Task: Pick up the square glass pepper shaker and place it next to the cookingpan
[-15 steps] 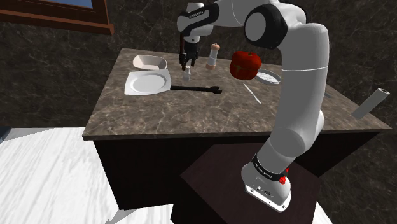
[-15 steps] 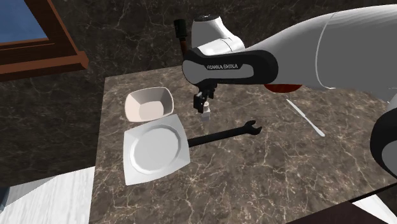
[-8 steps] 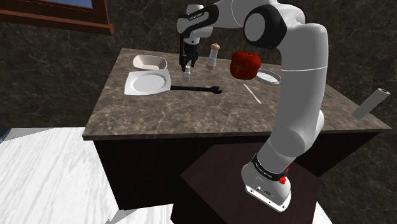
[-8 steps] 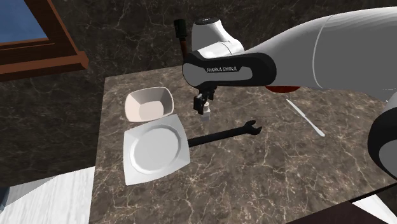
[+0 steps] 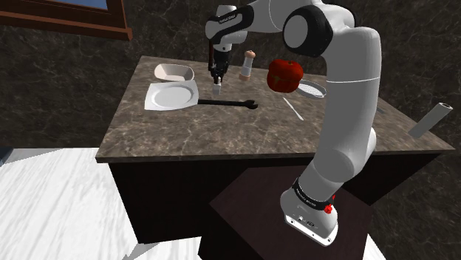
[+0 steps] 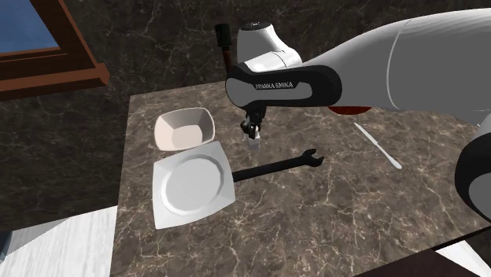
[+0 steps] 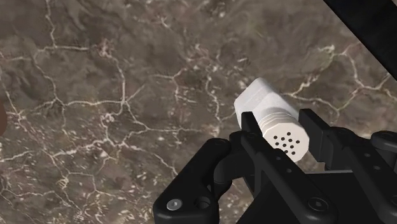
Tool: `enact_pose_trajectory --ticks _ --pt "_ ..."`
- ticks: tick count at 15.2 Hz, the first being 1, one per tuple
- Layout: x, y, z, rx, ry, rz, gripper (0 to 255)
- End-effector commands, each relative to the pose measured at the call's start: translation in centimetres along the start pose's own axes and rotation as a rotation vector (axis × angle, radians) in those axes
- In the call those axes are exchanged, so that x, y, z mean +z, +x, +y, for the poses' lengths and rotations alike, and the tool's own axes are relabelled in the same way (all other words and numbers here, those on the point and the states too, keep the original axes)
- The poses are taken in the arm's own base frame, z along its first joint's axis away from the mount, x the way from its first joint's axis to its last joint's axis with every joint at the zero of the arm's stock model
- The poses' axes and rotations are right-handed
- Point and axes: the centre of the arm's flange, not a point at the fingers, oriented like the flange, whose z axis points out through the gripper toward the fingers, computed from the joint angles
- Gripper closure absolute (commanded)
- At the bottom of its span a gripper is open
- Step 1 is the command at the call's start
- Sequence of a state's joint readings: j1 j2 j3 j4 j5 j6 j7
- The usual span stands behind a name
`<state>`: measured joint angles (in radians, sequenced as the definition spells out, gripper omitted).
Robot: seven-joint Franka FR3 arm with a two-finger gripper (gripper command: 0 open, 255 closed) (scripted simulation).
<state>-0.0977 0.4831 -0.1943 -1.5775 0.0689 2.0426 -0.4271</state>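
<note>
**Gripper clamped on the pepper shaker**

The black gripper (image 7: 284, 132) clasps the white pepper shaker (image 7: 268, 113), one finger on each side just below its perforated, ribbed cap. The shaker stands upright over the marbled counter (image 6: 330, 220); whether its base touches the surface cannot be told. It is just beside the black wrench by the white square plate (image 6: 191, 187) and near the white bowl (image 6: 184, 130). White lettering (image 6: 275, 83) on the arm's dark link reads "FRANKA EMIKA".

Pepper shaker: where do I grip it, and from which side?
Take the pepper shaker at its round cap end, from straight above: it stands upright on the counter, slim enough for the gripper, whose fingers now clasp the cap.
</note>
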Motion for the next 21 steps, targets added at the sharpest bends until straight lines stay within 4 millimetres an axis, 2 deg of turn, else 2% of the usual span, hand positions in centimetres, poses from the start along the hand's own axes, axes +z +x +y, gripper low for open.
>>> enact_pose_trajectory --ticks 1,4,21 --pt "0.0 0.0 0.0 0.000 0.000 0.000 255" --pt "0.0 0.0 0.0 0.000 0.000 0.000 255" --pt "-8.9 -0.2 0.2 0.000 0.000 0.000 255"
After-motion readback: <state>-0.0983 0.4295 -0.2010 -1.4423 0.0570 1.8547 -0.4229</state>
